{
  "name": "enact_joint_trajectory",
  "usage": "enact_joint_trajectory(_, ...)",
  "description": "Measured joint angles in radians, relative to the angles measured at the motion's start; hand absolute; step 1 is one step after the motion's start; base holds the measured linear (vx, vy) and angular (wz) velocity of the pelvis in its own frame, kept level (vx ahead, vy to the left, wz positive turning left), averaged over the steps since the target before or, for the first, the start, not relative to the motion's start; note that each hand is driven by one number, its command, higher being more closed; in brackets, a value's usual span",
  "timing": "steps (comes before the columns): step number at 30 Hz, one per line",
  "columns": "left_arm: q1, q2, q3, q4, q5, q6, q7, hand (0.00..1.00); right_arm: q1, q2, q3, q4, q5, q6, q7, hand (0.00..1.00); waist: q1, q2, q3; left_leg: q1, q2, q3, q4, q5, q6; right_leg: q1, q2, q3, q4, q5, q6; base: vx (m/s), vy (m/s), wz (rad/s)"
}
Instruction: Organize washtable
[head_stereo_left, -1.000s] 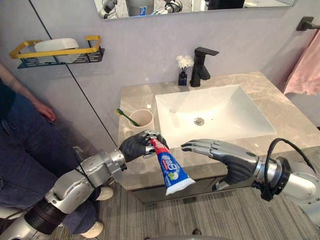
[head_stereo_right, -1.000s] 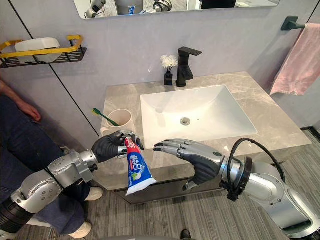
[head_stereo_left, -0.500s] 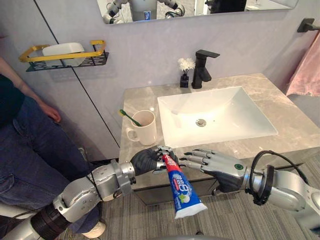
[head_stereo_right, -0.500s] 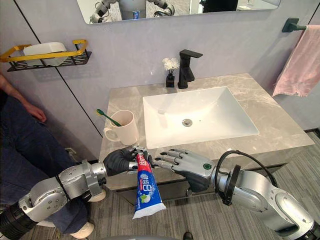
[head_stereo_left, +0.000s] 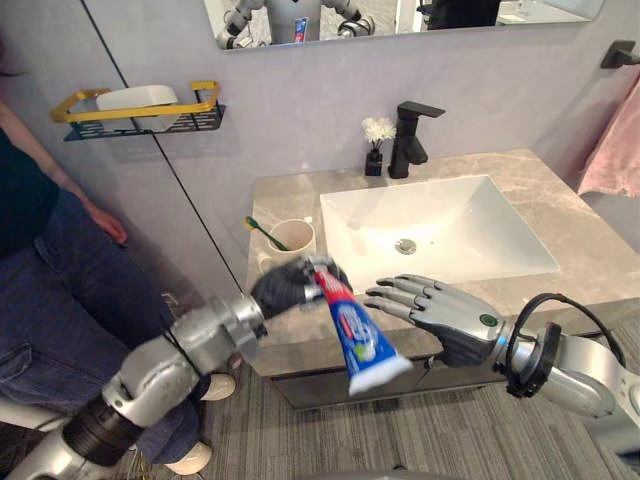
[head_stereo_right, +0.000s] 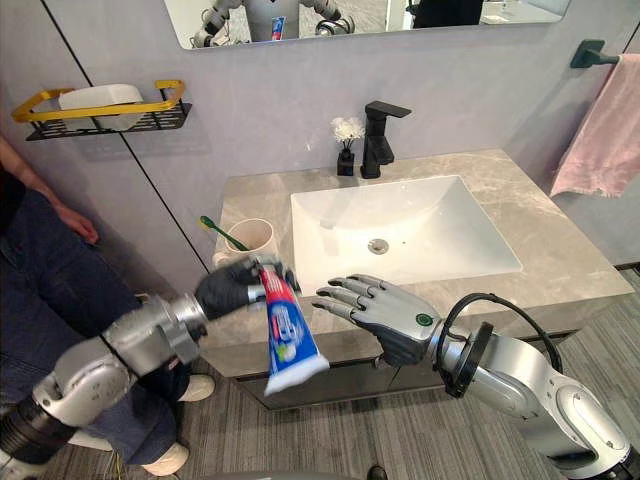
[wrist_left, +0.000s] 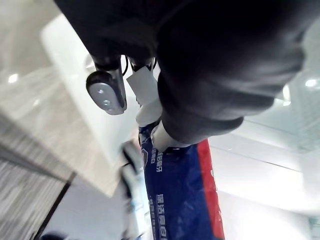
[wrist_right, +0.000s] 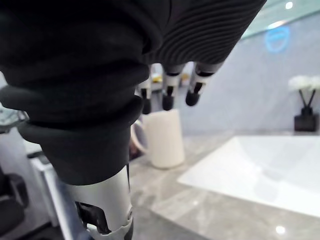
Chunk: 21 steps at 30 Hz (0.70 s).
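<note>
My left hand (head_stereo_left: 285, 287) is shut on the cap end of a blue and red toothpaste tube (head_stereo_left: 355, 332), which hangs with its flat end down over the counter's front left corner. The same toothpaste tube (wrist_left: 180, 195) runs on past that hand in the left wrist view. Just behind the hand a cream mug (head_stereo_left: 294, 238) holds a green toothbrush (head_stereo_left: 262, 231). My right hand (head_stereo_left: 440, 309) hovers open, palm down, right of the tube over the counter's front edge. Its fingers (wrist_right: 168, 97) point at the mug (wrist_right: 165, 137).
A white basin (head_stereo_left: 435, 225) is sunk in the marble counter (head_stereo_left: 585, 235), with a black tap (head_stereo_left: 410, 125) and a small flower vase (head_stereo_left: 375, 150) behind it. A wire wall shelf (head_stereo_left: 140, 110) holds a white soap dish. A person stands at left (head_stereo_left: 50, 260). A pink towel (head_stereo_left: 612, 150) hangs at right.
The camera has shifted a little. My left hand has lifted the toothpaste tube up and back towards the mug. My right hand has sunk slightly and stays open.
</note>
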<state>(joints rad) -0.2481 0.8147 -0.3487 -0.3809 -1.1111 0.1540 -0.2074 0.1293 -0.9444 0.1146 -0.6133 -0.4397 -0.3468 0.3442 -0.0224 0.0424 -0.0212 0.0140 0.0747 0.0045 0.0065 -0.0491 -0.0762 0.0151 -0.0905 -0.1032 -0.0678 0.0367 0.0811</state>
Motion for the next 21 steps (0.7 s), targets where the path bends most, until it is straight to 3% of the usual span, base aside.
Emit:
enact_joint_trajectory(4, -0.150, 0.006, 0.011, 0.045, -0.046, -0.053, 0.023, 1.00, 0.007, 0.000, 0.001, 0.003, 0.078, 0.008, 0.038, 0.00, 0.015, -0.001, 0.000, 0.002, 0.000, 0.000, 0.003, 0.000, 0.000, 0.001, -0.001, 0.000, 0.005, 0.000, 0.000, -0.01, 0.001, 0.00)
enact_joint_trajectory(7, -0.237, 0.012, 0.010, 0.086, -0.070, -0.061, 0.046, 1.00, 0.005, 0.000, 0.007, 0.013, 0.119, 0.028, 0.054, 0.00, 0.015, -0.004, 0.002, 0.002, 0.000, -0.001, 0.006, 0.000, 0.000, 0.001, -0.001, 0.000, 0.009, -0.001, 0.000, -0.01, 0.000, 0.00)
enact_joint_trajectory(10, -0.358, -0.009, 0.008, 0.118, -0.095, -0.105, 0.089, 1.00, -0.021, 0.001, 0.055, 0.051, 0.159, 0.049, 0.055, 0.00, 0.013, -0.014, 0.009, 0.004, -0.002, -0.006, 0.008, 0.003, -0.001, 0.003, -0.002, -0.001, 0.013, -0.001, 0.000, 0.00, 0.000, 0.01)
enact_joint_trajectory(14, -0.413, -0.142, 0.018, 0.119, -0.056, -0.165, 0.143, 1.00, -0.052, 0.071, 0.098, 0.071, 0.160, 0.052, 0.055, 0.00, 0.013, -0.018, 0.010, 0.006, -0.006, -0.014, 0.002, 0.009, 0.001, 0.005, -0.006, -0.006, 0.014, -0.001, 0.001, 0.00, 0.000, 0.04)
enact_joint_trajectory(16, -0.415, -0.304, 0.033, 0.140, 0.057, -0.206, 0.189, 1.00, -0.090, 0.183, 0.101, 0.102, 0.154, 0.057, 0.052, 0.00, 0.013, -0.021, 0.010, 0.013, -0.007, -0.016, -0.009, 0.016, 0.001, 0.006, -0.007, -0.007, 0.015, -0.001, 0.001, 0.00, 0.000, 0.00)
enact_joint_trajectory(18, -0.427, -0.405, 0.035, 0.183, 0.118, -0.214, 0.205, 1.00, -0.110, 0.289, 0.094, 0.139, 0.148, 0.064, 0.038, 0.00, 0.012, -0.025, 0.009, 0.016, -0.007, -0.016, -0.009, 0.016, 0.001, 0.009, -0.007, -0.006, 0.016, -0.001, 0.001, -0.02, -0.002, -0.01)
enact_joint_trajectory(20, -0.450, -0.521, 0.036, 0.237, 0.243, -0.220, 0.254, 1.00, -0.127, 0.479, 0.075, 0.212, 0.101, 0.086, -0.046, 0.00, 0.007, -0.027, 0.009, 0.017, -0.007, -0.014, -0.010, 0.017, 0.003, 0.006, -0.007, -0.003, 0.019, -0.001, 0.001, -0.03, -0.004, -0.04)
enact_joint_trajectory(21, -0.450, -0.540, 0.036, 0.237, 0.291, -0.225, 0.269, 1.00, -0.126, 0.511, 0.074, 0.224, 0.084, 0.092, -0.072, 0.00, 0.006, -0.027, 0.009, 0.017, -0.007, -0.011, -0.010, 0.018, 0.003, 0.004, -0.007, -0.001, 0.021, -0.001, 0.001, -0.02, 0.001, -0.11)
